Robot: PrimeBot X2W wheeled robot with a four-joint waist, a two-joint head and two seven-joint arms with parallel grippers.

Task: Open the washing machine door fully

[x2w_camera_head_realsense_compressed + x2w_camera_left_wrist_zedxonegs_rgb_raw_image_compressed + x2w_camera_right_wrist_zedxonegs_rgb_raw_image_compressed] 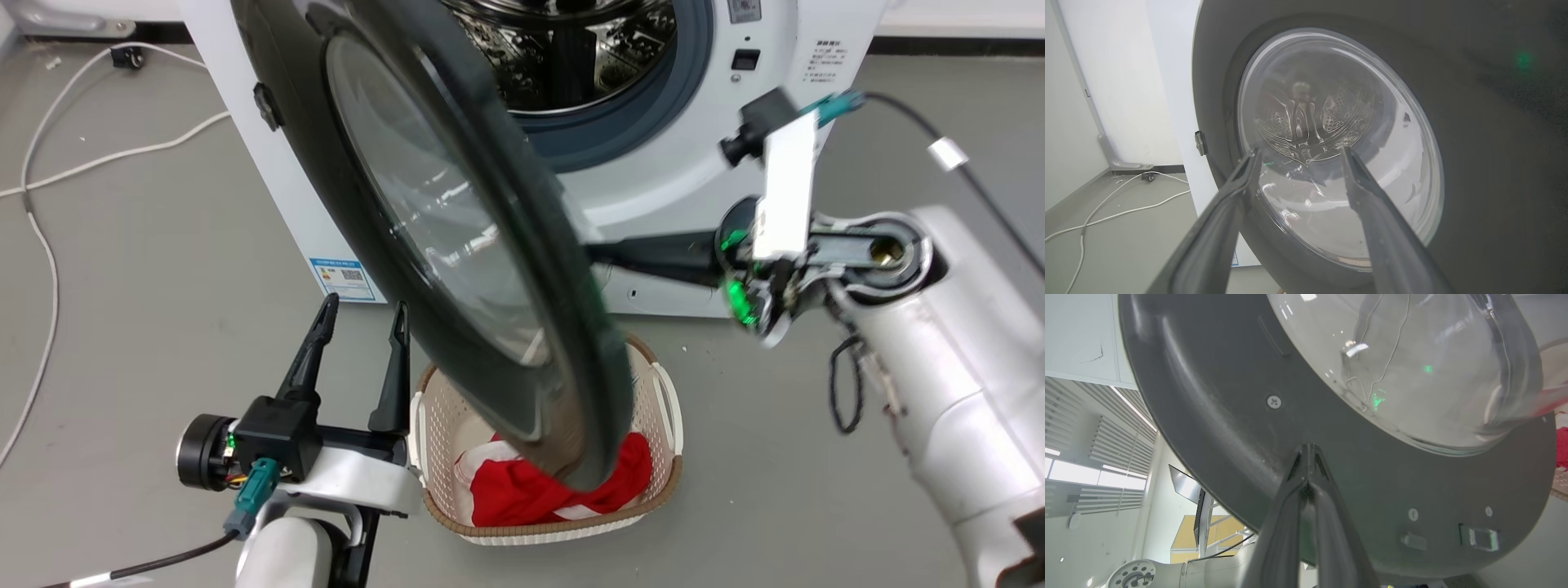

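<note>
The washing machine door (543,245) stands partly swung out from the white washing machine (653,171), nearly edge-on in the head view, with the steel drum (571,57) exposed behind it. My right gripper (600,251) is shut, and its tips (1308,451) press against the grey inner face of the door (1208,416) just below the glass bowl (1412,367). My left gripper (363,318) is open at the lower left, holding nothing. It faces the door's outer glass (1339,143), with the left gripper (1299,152) fingers spread just short of it.
A cream basket (657,392) with red cloth (522,490) sits on the floor right under the door's lower edge. White cables (49,245) trail over the grey floor at the left. A blue label (347,278) marks the machine's lower left corner.
</note>
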